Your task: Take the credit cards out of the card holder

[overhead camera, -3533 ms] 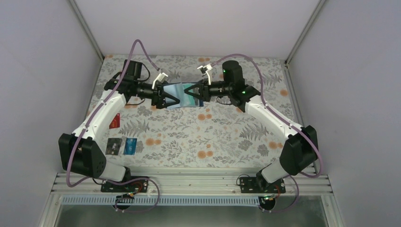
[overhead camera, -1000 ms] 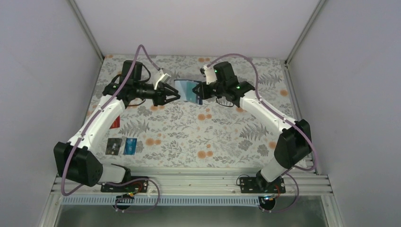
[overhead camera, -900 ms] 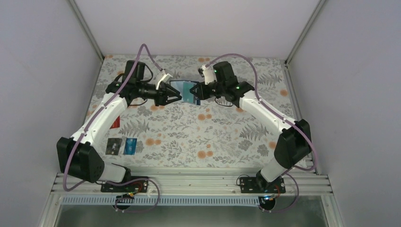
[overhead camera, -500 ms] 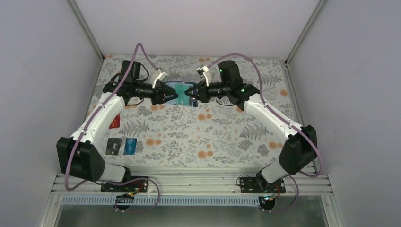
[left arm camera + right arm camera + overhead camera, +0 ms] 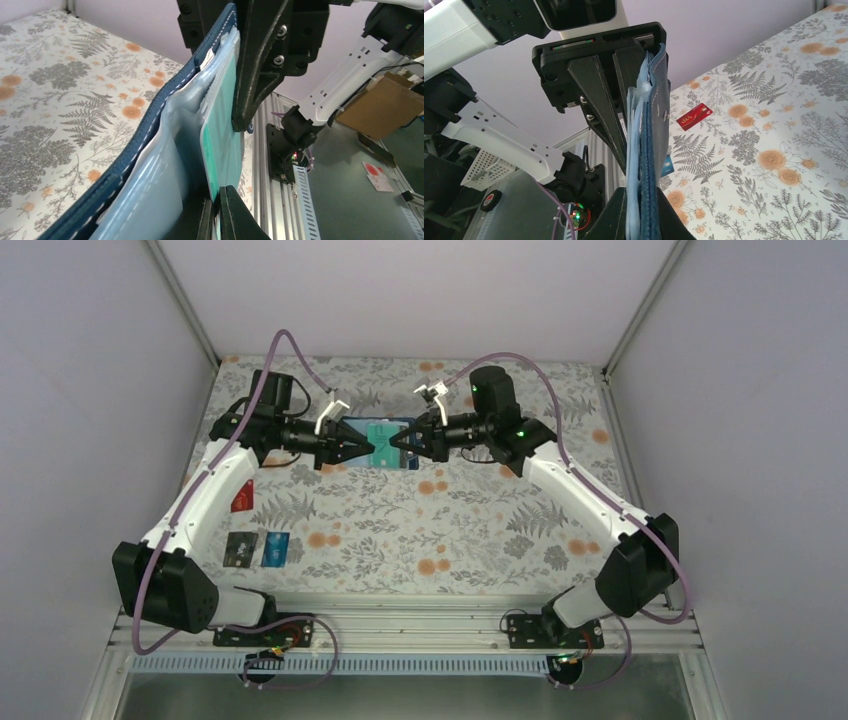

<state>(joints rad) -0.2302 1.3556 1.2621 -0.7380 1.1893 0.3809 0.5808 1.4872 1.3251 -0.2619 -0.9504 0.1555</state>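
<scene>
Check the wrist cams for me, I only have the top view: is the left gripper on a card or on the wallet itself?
Observer: A card. In the left wrist view the left gripper is pinched shut on the edge of a teal card that lies against the pale inside of the wallet.
Operator: And the right?
Observer: The right wrist view shows the right gripper clamped on the wallet's edge, navy cover and pale layers together.

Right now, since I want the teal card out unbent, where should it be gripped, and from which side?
Pinch the teal card by its exposed edge jutting from the pale pocket, squeezing its flat faces, coming in as the left gripper does; the right gripper clamps the card holder at the opposite end.
</scene>
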